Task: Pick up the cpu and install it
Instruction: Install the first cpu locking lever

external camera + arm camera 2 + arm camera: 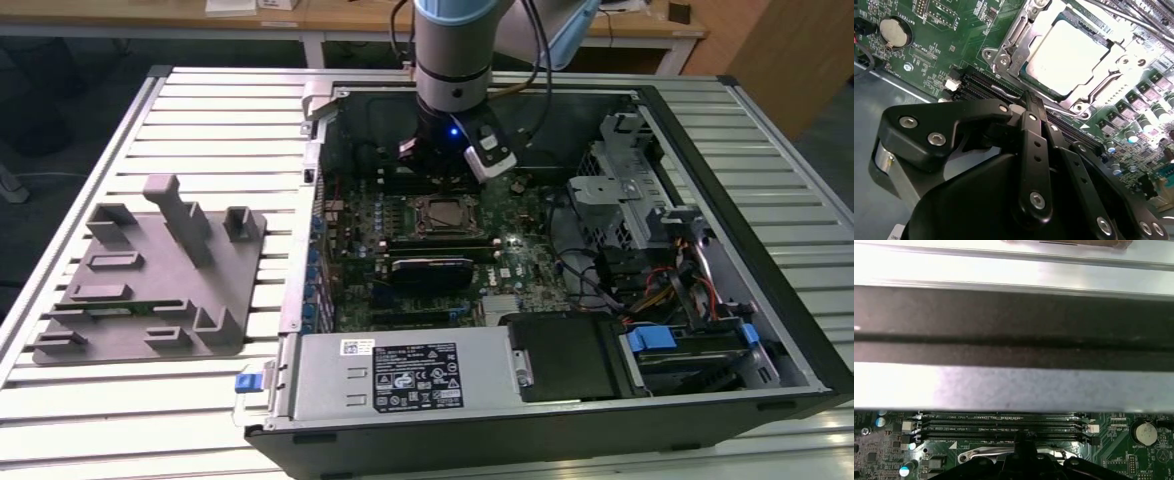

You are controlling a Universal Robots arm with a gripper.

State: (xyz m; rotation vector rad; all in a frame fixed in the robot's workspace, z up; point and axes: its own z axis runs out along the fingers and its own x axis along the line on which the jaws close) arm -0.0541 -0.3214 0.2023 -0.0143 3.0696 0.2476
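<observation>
Cpu [1070, 56] seated in socket frame [1019, 47] mid-motherboard [939, 30]. Gripper [1030, 102] clenched, empty, just beside the socket. Chip likely light, rigid, slick-topped, fragile underneath; best gripped by opposite edges.

Shiny metal cpu [1071, 57], matt black plastic gripper [1026, 107], glossy green motherboard [961, 30]

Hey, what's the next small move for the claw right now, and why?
Probably lift the claw straight up a little. The cpu already lies inside the socket frame on the board, and the claw looks shut with nothing in it, hanging low over the memory slots beside the socket, so backing off seems safest.
</observation>
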